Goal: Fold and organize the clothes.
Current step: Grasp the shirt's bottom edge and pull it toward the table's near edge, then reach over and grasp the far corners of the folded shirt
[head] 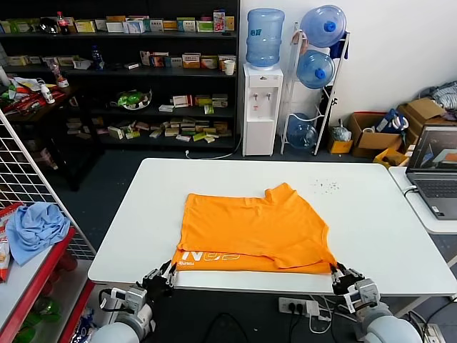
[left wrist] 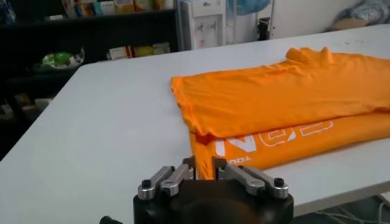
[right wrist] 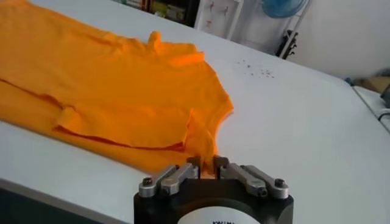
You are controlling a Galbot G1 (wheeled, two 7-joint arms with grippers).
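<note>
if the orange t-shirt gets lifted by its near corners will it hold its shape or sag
Probably sag: the orange T-shirt lies limp in soft folded layers with wavy edges. It looks thin, so likely light. Pushed across the white table, it would likely bunch rather than slide whole.

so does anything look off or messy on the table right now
Slightly. The orange T-shirt is folded unevenly: its lettered lower layer sticks out along the near edge. Small dark specks dot the white table beyond it.

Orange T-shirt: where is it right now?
In the head view the orange T-shirt lies partly folded on the white table, centred at its near edge, between the left gripper and the right gripper at its near corners.
</note>
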